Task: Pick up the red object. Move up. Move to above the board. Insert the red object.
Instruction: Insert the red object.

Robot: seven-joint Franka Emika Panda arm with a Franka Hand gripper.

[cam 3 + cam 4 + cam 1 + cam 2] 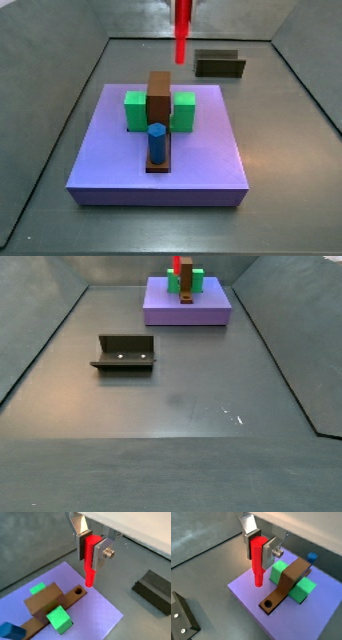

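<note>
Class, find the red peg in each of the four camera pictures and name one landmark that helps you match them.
Wrist view: the red object hangs upright in the claw, above the board.
Wrist view: the peg is clamped the same way, beside the green blocks.
Side view: at the top edge, above the brown bar.
Side view: far away, tiny, at the top.
Shared landmark: the brown bar.

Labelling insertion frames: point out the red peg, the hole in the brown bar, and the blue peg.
red peg (258,564), wrist view, mid-shaft below the gripper (259,543) jaws.
hole (79,591), wrist view, in the brown bar's end.
blue peg (156,141), side view, mid-body, upright on the bar.
</note>
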